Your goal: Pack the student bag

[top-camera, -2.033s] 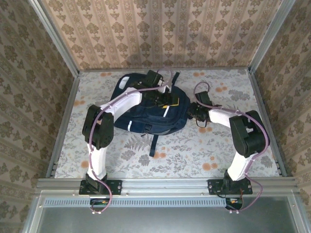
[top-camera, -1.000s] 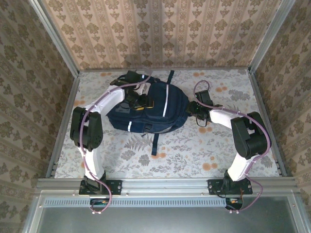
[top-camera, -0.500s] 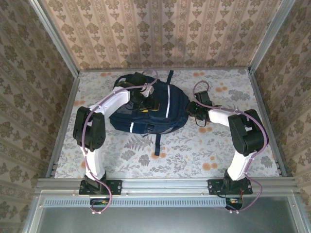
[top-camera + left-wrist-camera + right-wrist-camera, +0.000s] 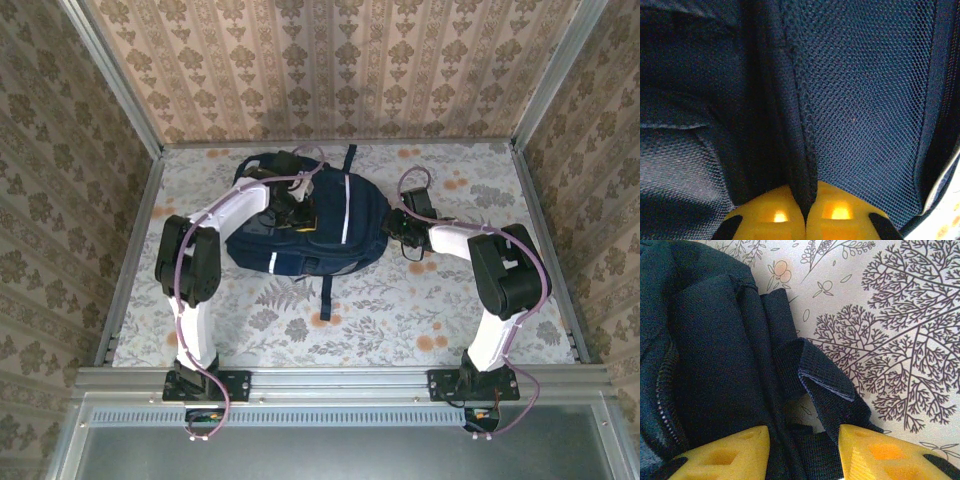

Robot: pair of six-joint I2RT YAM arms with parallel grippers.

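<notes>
The student bag [image 4: 350, 238], dark navy with a thin white stripe [image 4: 346, 212], lies at the middle back of the table, and a strap [image 4: 323, 292] trails toward me. My left gripper [image 4: 303, 223] rests on the bag's upper left part. In the left wrist view its yellow fingertips [image 4: 806, 202] are shut on a ridge of navy mesh fabric [image 4: 802, 150]. My right gripper [image 4: 399, 224] sits at the bag's right edge. In the right wrist view [image 4: 802, 452] its jaws stand apart, with a bunched strap [image 4: 820, 375] lying between them, not yet gripped.
A floral cloth [image 4: 400, 320] covers the table in front of the bag and to its right. Metal rails [image 4: 130, 250] and wallpapered walls [image 4: 330, 70] close in the left, right and back. The arm bases [image 4: 205, 382] stand at the near edge.
The left arm swung from the bag's middle to its upper left part, and the bag shifted slightly. The left jaws closed on the fabric in the last half second. The right arm stayed put.
</notes>
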